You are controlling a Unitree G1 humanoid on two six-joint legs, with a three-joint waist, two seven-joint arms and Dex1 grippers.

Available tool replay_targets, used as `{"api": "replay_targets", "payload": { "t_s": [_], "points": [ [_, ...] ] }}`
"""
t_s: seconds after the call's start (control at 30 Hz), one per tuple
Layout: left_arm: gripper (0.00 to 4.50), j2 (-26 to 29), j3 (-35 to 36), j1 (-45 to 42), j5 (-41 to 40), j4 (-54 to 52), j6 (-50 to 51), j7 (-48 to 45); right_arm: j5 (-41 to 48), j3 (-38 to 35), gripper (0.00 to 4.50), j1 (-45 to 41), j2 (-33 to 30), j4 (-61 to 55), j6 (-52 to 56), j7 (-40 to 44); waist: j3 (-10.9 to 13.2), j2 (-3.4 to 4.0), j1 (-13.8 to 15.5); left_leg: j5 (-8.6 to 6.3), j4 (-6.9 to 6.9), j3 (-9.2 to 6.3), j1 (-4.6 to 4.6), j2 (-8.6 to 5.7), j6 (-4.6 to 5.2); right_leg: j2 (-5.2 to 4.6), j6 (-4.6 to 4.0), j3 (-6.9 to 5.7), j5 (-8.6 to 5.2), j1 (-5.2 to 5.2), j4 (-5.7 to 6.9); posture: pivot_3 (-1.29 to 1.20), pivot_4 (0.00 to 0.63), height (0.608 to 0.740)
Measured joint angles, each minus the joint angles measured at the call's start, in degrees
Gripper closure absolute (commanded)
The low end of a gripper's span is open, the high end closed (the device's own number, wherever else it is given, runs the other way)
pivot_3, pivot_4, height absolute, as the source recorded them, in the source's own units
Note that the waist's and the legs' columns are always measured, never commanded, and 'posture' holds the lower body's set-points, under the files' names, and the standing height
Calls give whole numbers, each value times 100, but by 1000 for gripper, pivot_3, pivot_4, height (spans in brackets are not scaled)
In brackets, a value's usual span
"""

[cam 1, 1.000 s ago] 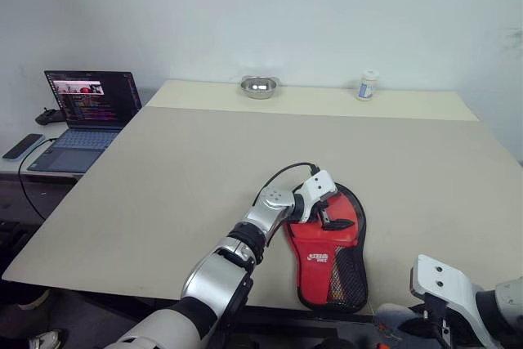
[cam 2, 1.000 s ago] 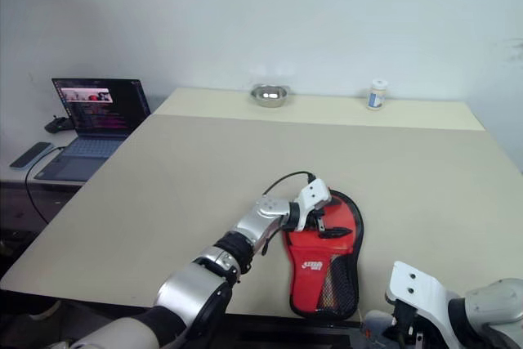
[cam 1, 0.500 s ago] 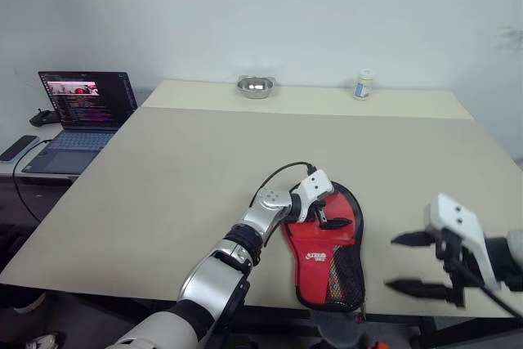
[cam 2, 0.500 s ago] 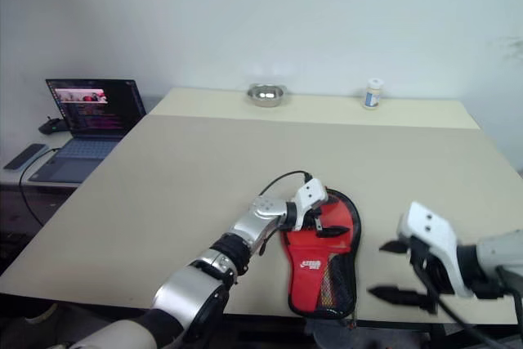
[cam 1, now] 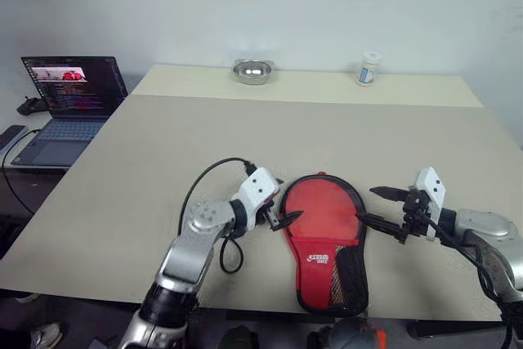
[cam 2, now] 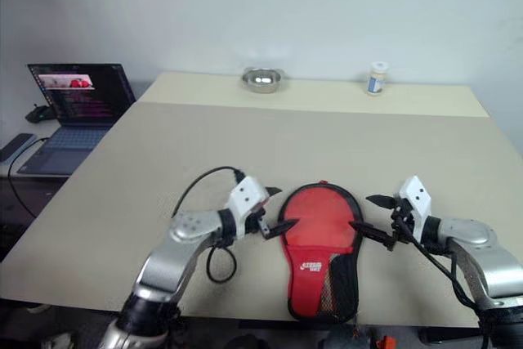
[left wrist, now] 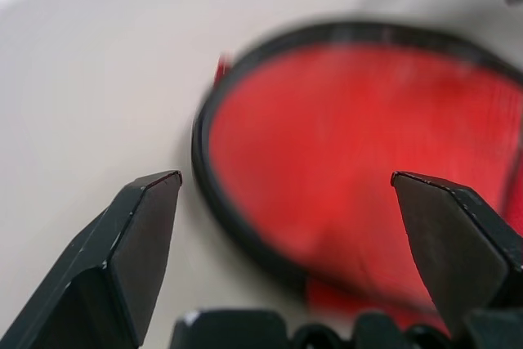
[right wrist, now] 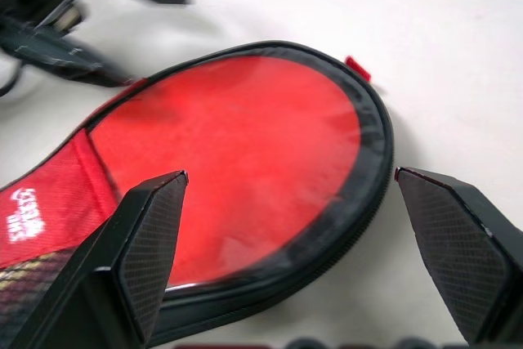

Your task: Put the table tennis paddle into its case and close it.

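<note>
Flanking case (cam 1: pixel 324 243) near table (cam 1: pixel 204 153) front edge: both pincers agape.

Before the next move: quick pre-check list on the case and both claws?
1. Left claw open, holding nothing: ok.
2. Right claw open, holding nothing: ok.
3. Case flat on the table, red side up, between the claws: ok.
4. Paddle inside the case: cannot tell.
5. Zipper fully shut: cannot tell.
6. Bowl and bottle at the far edge, well away from the case: ok.
</note>
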Motion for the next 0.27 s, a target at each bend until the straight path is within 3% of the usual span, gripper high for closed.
{"api": "replay_targets", "payload": {
  "t_s": [0.27],
  "points": [
    [0,162,-251,-139,-215,-237,126,96,3,-495,21,35,-396,187,-112,187,9,-1,60,4,11,-1,3,11,7,14,1,3,11,5,5,0,150,740]
  ]
}}
